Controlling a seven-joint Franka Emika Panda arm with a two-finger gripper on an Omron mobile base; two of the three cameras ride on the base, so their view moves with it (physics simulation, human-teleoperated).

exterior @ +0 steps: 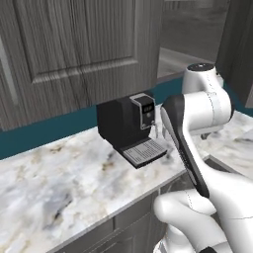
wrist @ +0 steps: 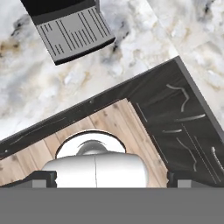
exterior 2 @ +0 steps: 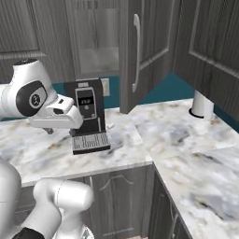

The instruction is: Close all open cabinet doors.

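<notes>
The open cabinet door [exterior 2: 140, 51] stands edge-on, tall handle [exterior 2: 136, 52] vertical, above and right of the coffee machine [exterior 2: 87, 112], while the wide-open, empty fingers [wrist: 109, 177] point down past the tabletop [wrist: 131, 48] edge.

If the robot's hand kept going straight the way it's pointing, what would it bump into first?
It points down. The gripper would probably meet the robot's own white body below it, with the wooden floor beside that. The marble counter edge and coffee machine tray sit farther up the view, off that line. Depth is hard to judge.
</notes>
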